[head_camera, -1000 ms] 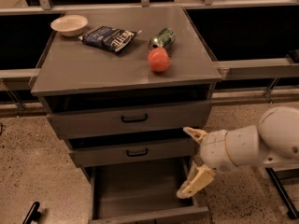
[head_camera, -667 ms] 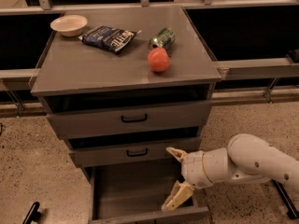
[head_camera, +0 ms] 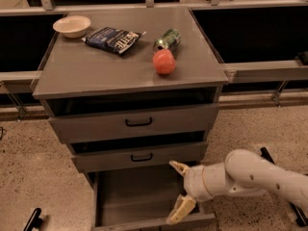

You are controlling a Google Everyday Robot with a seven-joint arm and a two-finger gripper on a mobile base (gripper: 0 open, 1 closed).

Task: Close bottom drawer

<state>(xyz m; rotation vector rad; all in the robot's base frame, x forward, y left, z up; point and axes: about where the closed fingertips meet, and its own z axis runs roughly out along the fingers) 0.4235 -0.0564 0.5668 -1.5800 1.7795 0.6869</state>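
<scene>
Status: bottom drawer (head_camera: pixel 134 196) is sitting pulled well out at the foot of the cabinet (head_camera: pixel 96 76), with its grey inside showing and nothing in it that I can see. Its front panel (head_camera: pixel 144 223) is running along the lower edge of the view. The handle is below the edge of the view, so it isn't visible.

Step in hand, as I'm reading it: getting onto that front panel and pushing it home. Doing it well, I reckon, means:
- contacting the outer face of the front, not the top lip, so the push is going straight along the runners
- pushing near the middle of the front. I'm sitting toward its right end now, and an off-centre shove is likely to be racking the drawer in its slides
- keeping the lower finger out of the drawer box, or I'm risking trapping it under the middle drawer (head_camera: pixel 139 156) as the gap is shutting
- slowing at the end and stopping once the front is lining up under the middle drawer

The gripper (head_camera: pixel 179 189) is hovering over the right front corner of the open drawer, with the arm (head_camera: pixel 260 174) coming in from the right. The fingers (head_camera: pixel 179 210) are spread wide. One is pointing up toward the middle drawer's lower edge and the other is angling down to the front panel's top edge. I can't tell whether that one is touching it or sitting just above. I'm holding nothing.
</scene>
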